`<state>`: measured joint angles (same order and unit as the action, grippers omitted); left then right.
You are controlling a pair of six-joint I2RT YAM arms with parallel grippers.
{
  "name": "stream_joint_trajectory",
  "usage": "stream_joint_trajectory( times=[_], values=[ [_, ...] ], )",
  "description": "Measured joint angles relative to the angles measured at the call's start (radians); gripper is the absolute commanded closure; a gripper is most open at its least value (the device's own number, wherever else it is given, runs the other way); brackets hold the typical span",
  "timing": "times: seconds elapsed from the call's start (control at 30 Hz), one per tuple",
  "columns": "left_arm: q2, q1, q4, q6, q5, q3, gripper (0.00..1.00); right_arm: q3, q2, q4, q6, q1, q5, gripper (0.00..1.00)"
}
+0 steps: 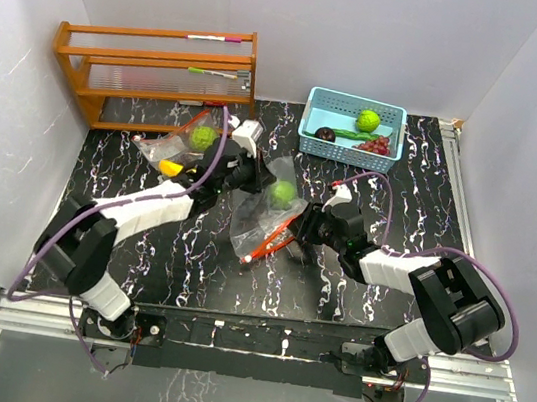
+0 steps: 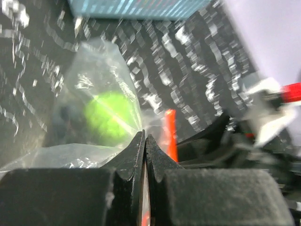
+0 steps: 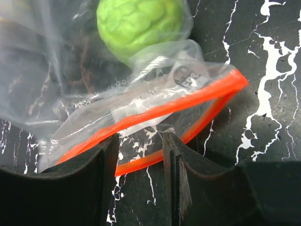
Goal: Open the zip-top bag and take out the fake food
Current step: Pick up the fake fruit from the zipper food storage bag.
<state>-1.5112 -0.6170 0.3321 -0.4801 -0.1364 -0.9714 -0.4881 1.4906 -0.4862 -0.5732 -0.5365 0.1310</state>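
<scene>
Pinching left gripper (image 2: 145,136): jaws pressed together on zip-top bag (image 1: 257,222) film.
Right gripper (image 3: 138,141): jaws narrowly apart, straddling orange zip strip (image 3: 155,110).
Lime-green ball (image 1: 282,192): inside bag, frame centre, on worktop (image 1: 197,271).

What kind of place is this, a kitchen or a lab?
Probably a robot test cell, not a kitchen: white walls box in a black marbled table, two arms sit bolted to a metal frame, and a blue basket holds toy fruit.
</scene>
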Motion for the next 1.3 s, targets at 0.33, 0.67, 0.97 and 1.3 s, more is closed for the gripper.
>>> stream_joint_trajectory(
  times=[0.33,0.67,0.97,1.3],
  values=[
    [-0.15,0.02,-0.05,-0.018,0.026,0.071,1.0,-0.006,0.027,-0.013,0.002,0.0,0.023,0.58],
    [-0.122,0.06,-0.06,-0.027,0.044,0.069,1.0,-0.022,0.082,-0.072,-0.053,-0.015,0.135,0.84],
    [-0.111,0.065,-0.071,-0.029,0.048,0.065,1.0,-0.069,0.207,-0.17,-0.113,-0.051,0.201,0.87],
    [-0.058,0.066,-0.111,-0.018,0.062,0.065,1.0,-0.217,0.339,-0.194,-0.12,0.172,0.285,0.87]
  ],
)
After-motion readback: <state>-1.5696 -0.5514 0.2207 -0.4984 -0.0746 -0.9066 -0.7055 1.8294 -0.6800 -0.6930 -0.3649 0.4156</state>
